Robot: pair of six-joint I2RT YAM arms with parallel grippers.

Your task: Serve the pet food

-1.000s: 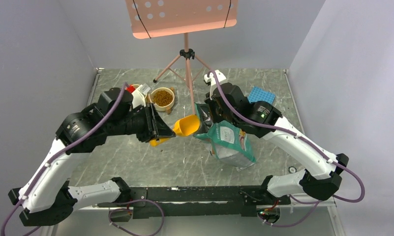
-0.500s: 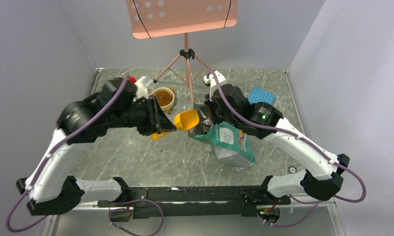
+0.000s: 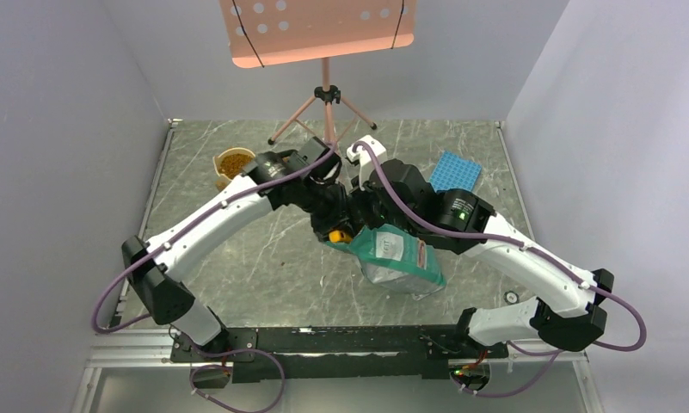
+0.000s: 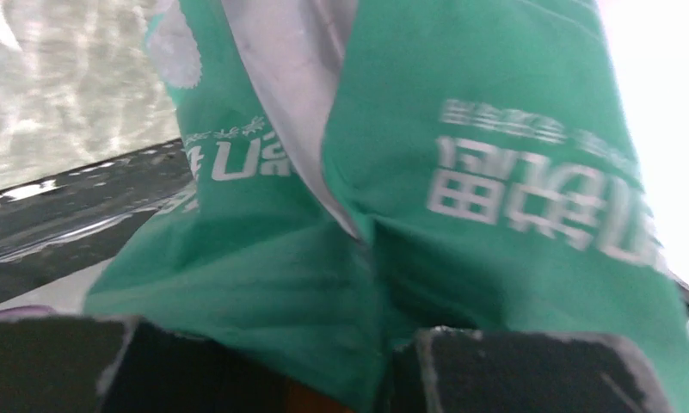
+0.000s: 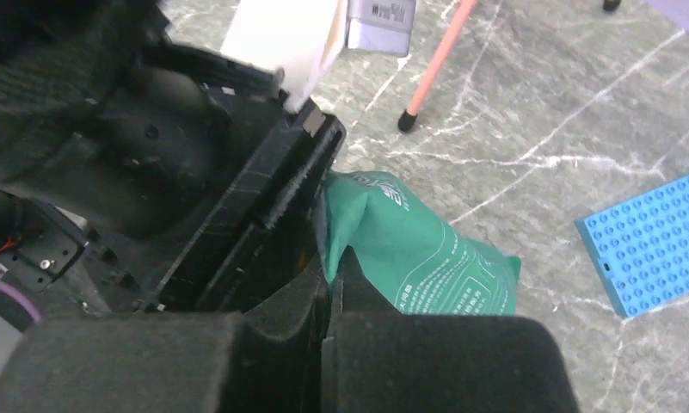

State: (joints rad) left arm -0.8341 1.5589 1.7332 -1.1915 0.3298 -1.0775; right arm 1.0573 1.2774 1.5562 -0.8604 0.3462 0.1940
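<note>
Brown pet food (image 3: 233, 161) lies in a tan bowl (image 3: 219, 169) at the back left. The teal bag (image 3: 398, 259) leans in the middle, and my right gripper (image 3: 359, 209) is shut on its top edge. That pinch shows in the right wrist view: right gripper (image 5: 328, 280), bag (image 5: 418, 249). My left gripper (image 3: 330, 220) reaches across to the bag's mouth, shut on the yellow scoop (image 3: 335, 234), which is mostly hidden. In the left wrist view the bag (image 4: 461, 215) fills the frame, with an orange sliver of scoop (image 4: 310, 401) by the left gripper (image 4: 323, 383).
A blue studded plate (image 3: 457, 170) lies at the back right, also seen as the plate (image 5: 655, 241) in the right wrist view. A pink tripod stand (image 3: 326, 95) rises at the back centre, one leg (image 5: 433, 64) close to the bag. Walls enclose the table.
My left arm has swung right, away from the bowl, and carried the scoop down to the bag's mouth. The bowl that the arm hid before now shows. The right gripper keeps its hold on the bag.
</note>
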